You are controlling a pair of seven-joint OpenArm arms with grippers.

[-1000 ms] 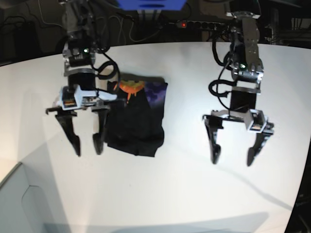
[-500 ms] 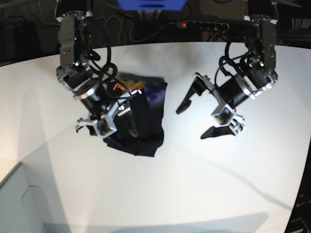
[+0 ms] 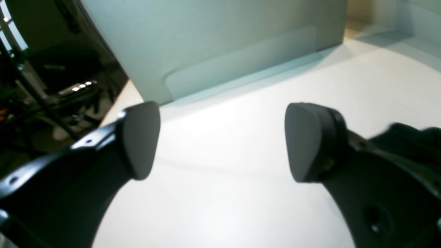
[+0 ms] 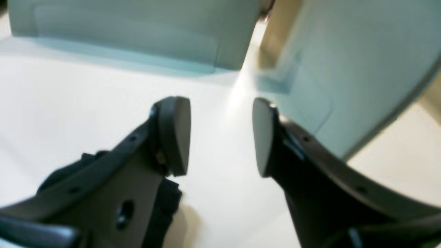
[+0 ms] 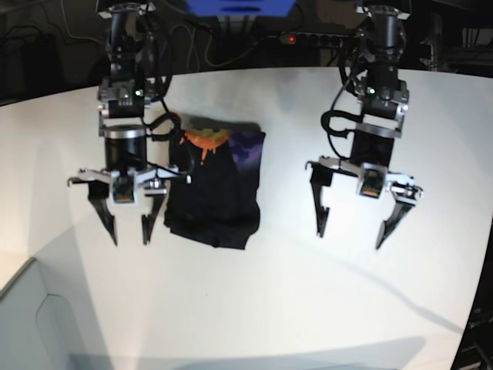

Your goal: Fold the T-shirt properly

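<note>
The black T-shirt lies folded into a compact, upright rectangle on the white table. Its orange and purple print shows at the far end. My right gripper hangs open just left of the shirt, fingers pointing mostly level and holding nothing. In the right wrist view the right gripper shows only bare table between its pads. My left gripper hangs wide open well to the right of the shirt. In the left wrist view the left gripper is also empty.
A pale grey panel stands at the table's near left corner and also fills the top of both wrist views. Cables and a power strip run along the dark far edge. The table drops off at the right edge.
Half a second ago both arms were tilted, the right gripper over the shirt. Both now point mostly level toward the near side with fingers open. The shirt lies as it did.
</note>
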